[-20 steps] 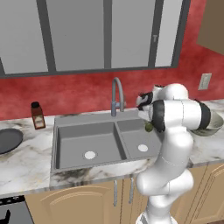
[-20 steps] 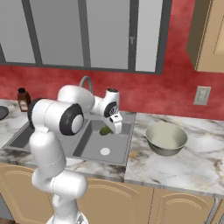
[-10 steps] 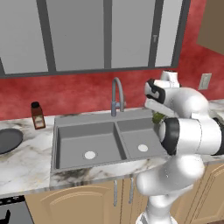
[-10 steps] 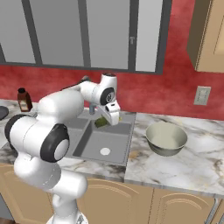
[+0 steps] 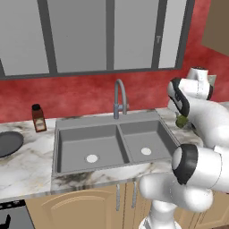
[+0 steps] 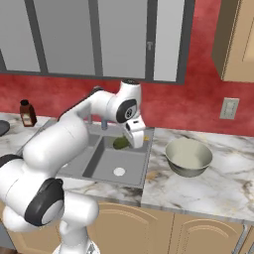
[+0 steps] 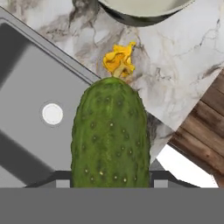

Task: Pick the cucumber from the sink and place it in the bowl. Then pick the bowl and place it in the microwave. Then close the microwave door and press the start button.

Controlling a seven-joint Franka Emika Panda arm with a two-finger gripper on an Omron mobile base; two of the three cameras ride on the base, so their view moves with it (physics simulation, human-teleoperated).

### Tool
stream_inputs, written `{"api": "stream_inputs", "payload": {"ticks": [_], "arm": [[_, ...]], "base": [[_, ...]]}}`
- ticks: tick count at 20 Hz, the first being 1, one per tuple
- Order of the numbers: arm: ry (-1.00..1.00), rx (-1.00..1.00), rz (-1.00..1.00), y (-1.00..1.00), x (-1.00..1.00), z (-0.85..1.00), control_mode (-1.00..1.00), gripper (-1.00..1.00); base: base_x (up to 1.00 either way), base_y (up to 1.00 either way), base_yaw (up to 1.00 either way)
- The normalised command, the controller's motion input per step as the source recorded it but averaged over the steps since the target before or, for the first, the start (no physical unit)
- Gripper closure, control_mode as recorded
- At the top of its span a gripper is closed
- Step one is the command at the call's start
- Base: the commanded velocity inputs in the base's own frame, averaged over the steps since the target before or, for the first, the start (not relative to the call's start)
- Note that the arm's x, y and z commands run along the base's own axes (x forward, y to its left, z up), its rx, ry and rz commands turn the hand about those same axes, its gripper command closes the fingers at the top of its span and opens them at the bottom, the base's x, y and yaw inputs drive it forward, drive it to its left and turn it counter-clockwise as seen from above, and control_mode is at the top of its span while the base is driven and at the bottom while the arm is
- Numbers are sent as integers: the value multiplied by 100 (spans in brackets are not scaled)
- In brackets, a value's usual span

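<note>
My gripper (image 6: 131, 141) is shut on the cucumber (image 6: 120, 143), a stubby green oblong held above the right edge of the sink (image 6: 106, 166), at the seam with the marble counter. In the hand view the cucumber (image 7: 109, 140) stands between the jaws, its yellow flower tip pointing toward the bowl (image 7: 140, 8). The grey sink (image 7: 26, 87) lies to the left there. The cream-white bowl (image 6: 188, 157) rests on the counter to the right of the gripper, apart from it. From the left base, the cucumber (image 5: 181, 120) hangs beside the sink (image 5: 103, 147). The microwave is out of view.
A curved faucet (image 5: 118, 96) rises behind the sink. A brown bottle (image 5: 38, 117) and a dark pan (image 5: 6, 143) stand on the counter to the left. Wall cabinets hang above, and an outlet (image 6: 229, 108) sits on the red wall behind the bowl.
The arm has swung to the right, carrying the cucumber from over the right basin to the sink's right edge, closer to the bowl. The grip has stayed the same.
</note>
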Motion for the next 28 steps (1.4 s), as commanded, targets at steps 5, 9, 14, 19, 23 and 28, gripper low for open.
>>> {"api": "stream_inputs", "payload": {"ticks": [5, 9, 14, 19, 23, 28], "arm": [[3, 0, -16, -79, -23, 44, -100, 100], [16, 12, -4, -92, 3, -5, -100, 100], [20, 16, 0, -96, 20, -9, -100, 100], [16, 21, 0, -80, 41, -11, -100, 100], [14, 22, 0, -37, 47, -45, -100, 100], [5, 17, 3, -19, 41, -33, -100, 100]], "base": [[0, 0, 0], [0, 0, 0], [0, 0, 0], [0, 0, 0], [0, 0, 0], [0, 0, 0]]}}
